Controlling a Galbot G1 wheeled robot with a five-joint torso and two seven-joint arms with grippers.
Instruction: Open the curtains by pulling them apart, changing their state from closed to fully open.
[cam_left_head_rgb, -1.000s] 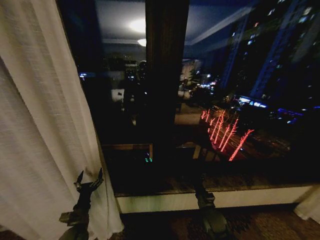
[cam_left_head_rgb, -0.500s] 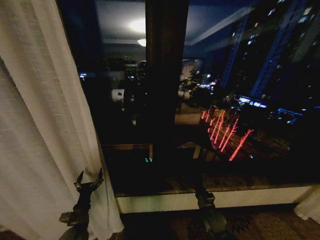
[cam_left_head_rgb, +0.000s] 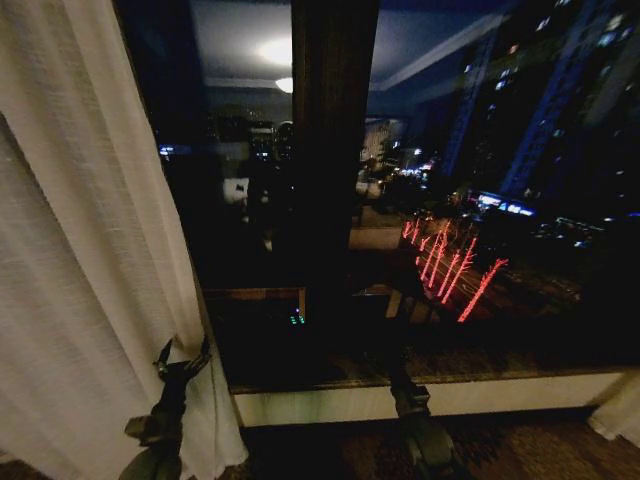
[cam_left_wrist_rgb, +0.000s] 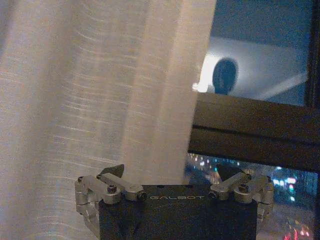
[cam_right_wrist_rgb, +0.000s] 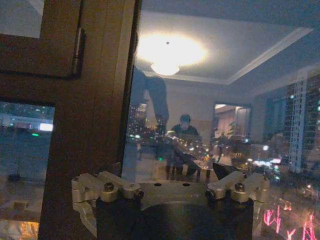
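Note:
The left curtain (cam_left_head_rgb: 80, 260), sheer off-white fabric, hangs gathered along the left side of the window. My left gripper (cam_left_head_rgb: 184, 350) is low at its inner edge, open, fingers pointing up. In the left wrist view the curtain's edge (cam_left_wrist_rgb: 155, 100) drops between the spread fingers of that gripper (cam_left_wrist_rgb: 170, 172) without being clamped. A corner of the right curtain (cam_left_head_rgb: 617, 415) shows at the lower right. My right gripper (cam_left_head_rgb: 403, 368) is low in front of the sill, open (cam_right_wrist_rgb: 167, 172), and faces the glass with nothing between its fingers.
The dark window glass (cam_left_head_rgb: 480, 200) lies bare, showing city lights and the room's reflection. A dark wooden mullion (cam_left_head_rgb: 330, 150) stands in the middle. A pale sill (cam_left_head_rgb: 480, 395) runs below, with patterned carpet (cam_left_head_rgb: 530, 450) under it.
My left gripper has shifted slightly right, closer to the curtain's edge. The right arm has not moved.

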